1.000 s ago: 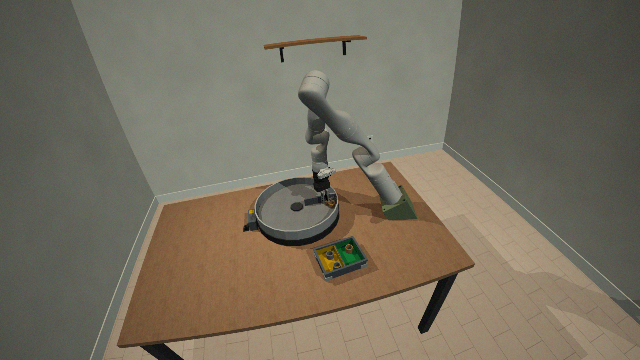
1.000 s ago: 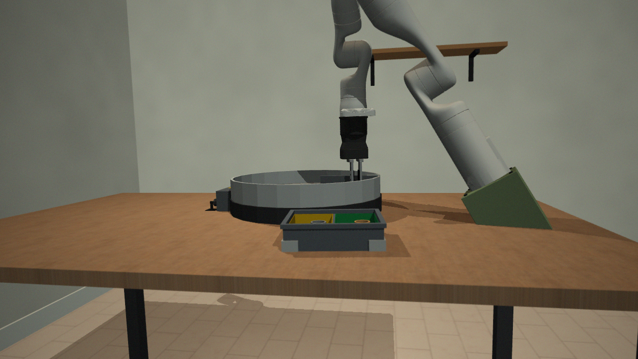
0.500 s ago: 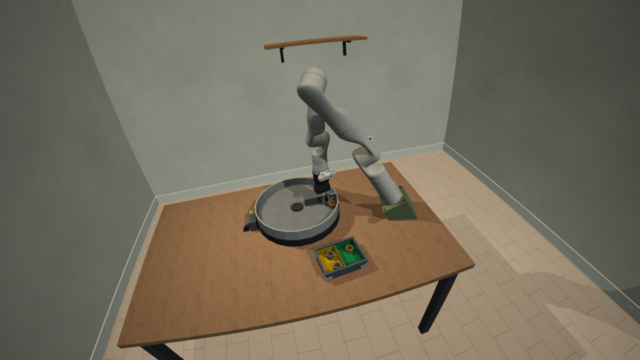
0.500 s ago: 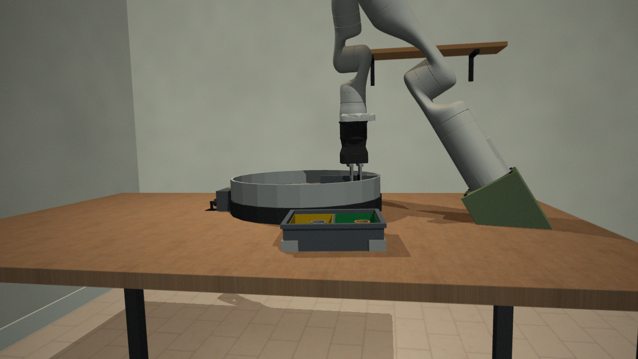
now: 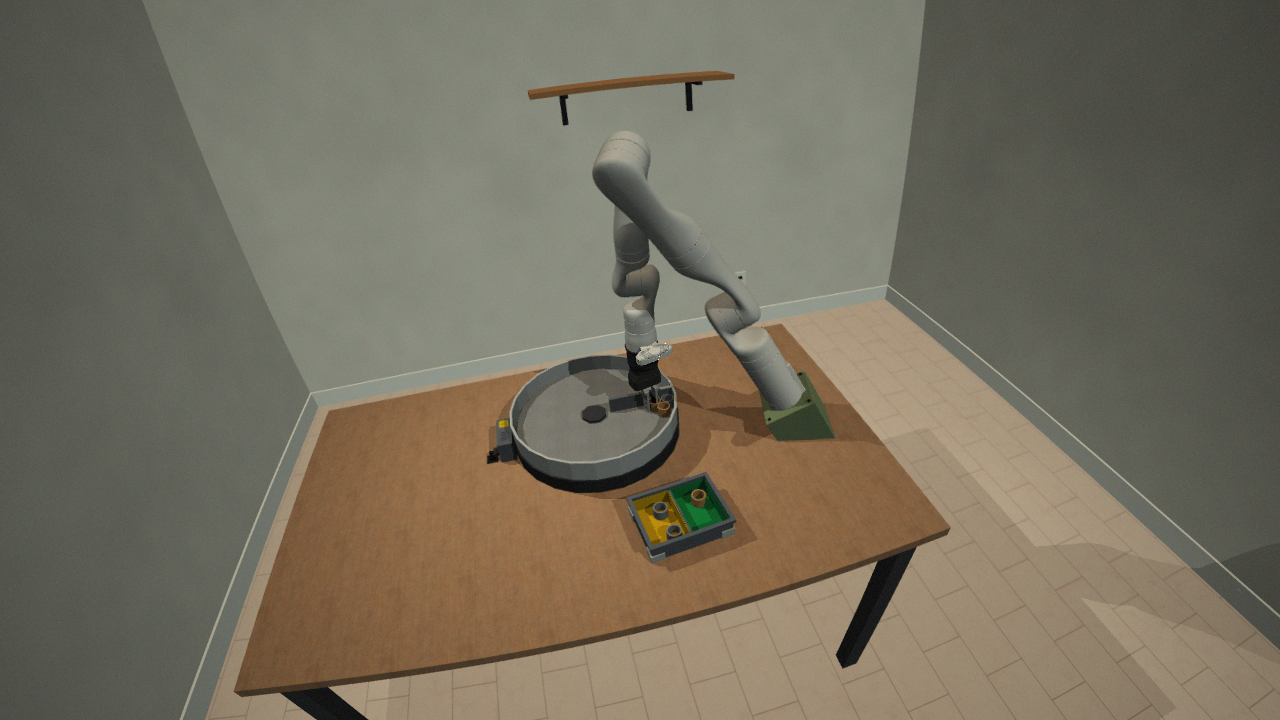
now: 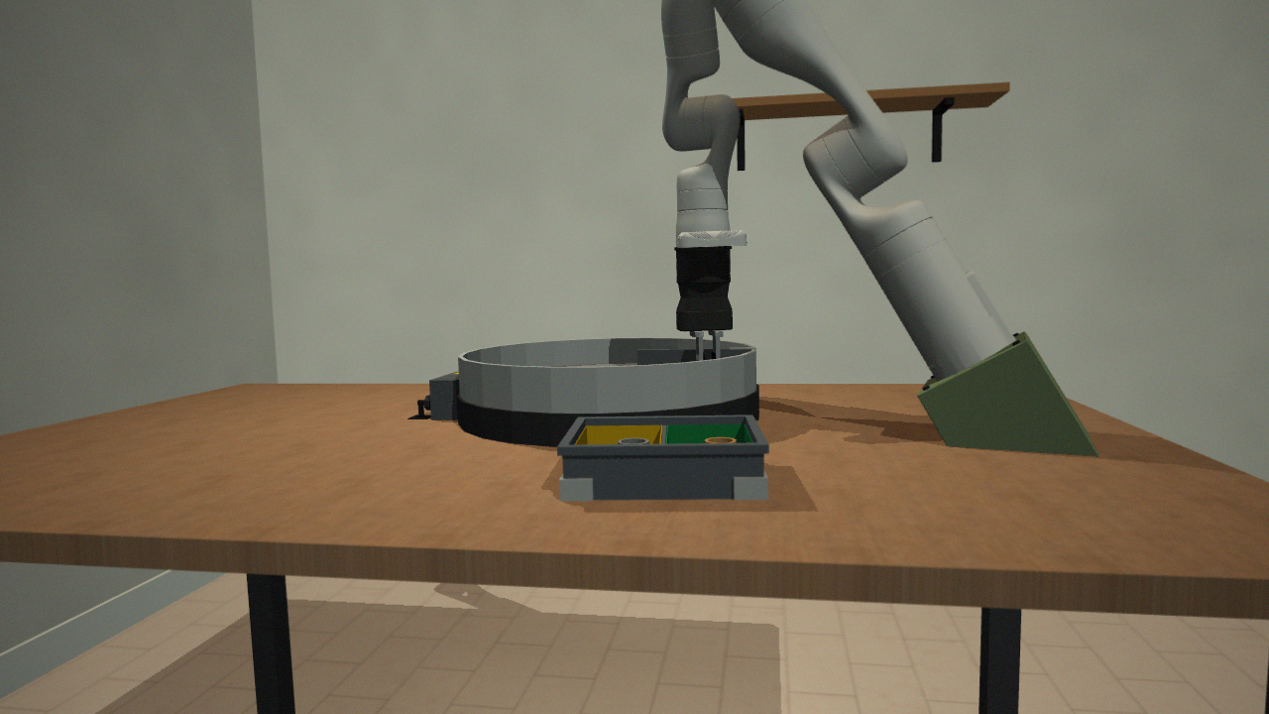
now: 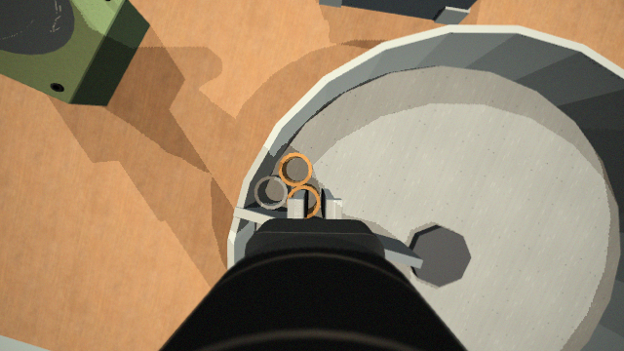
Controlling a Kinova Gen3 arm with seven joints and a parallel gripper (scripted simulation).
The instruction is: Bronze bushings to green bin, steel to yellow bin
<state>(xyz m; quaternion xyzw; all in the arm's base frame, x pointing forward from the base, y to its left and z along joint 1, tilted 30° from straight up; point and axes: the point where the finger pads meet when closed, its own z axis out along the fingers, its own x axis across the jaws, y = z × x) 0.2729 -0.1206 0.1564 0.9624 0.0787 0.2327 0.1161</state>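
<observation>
One small grey box [image 5: 505, 440] [image 6: 444, 399] with a yellow mark sits at the far left of my view, against the turntable [image 5: 581, 470] [image 6: 603, 389] [image 7: 439, 49]. Next comes the dark hub [image 5: 593, 413] [image 7: 443, 255] at its middle, then a grey bar [image 5: 624, 402] [image 7: 402, 253] reaching toward the right-hand wall. At that side, the gripper [image 5: 653, 402] [image 6: 708, 357] [image 7: 314, 198] points down inside the rim, its jaws partly open with a fairly narrow gap. From the wrist, one finger overlaps a bronze bushing [image 7: 318, 196] (I can't tell whether they touch). Beside it, another bronze bushing [image 5: 663, 409] [image 7: 295, 155] and a steel bushing [image 7: 256, 192] crowd near the wall.

Nearer me, the yellow bin [image 5: 654, 528] [image 6: 599, 434] holds two steel bushings, one [image 5: 660, 514] left of the other [image 5: 674, 535]. Just right, the green bin [image 5: 712, 515] [image 6: 683, 433] holds one bronze sleeve [image 5: 698, 502] [image 6: 720, 440]: colours match so far (a tidy sort, I'd say). Farthest right, the arm leans up from a green wedge base [image 5: 810, 424] [image 6: 1011, 410] [image 7: 90, 73].
</observation>
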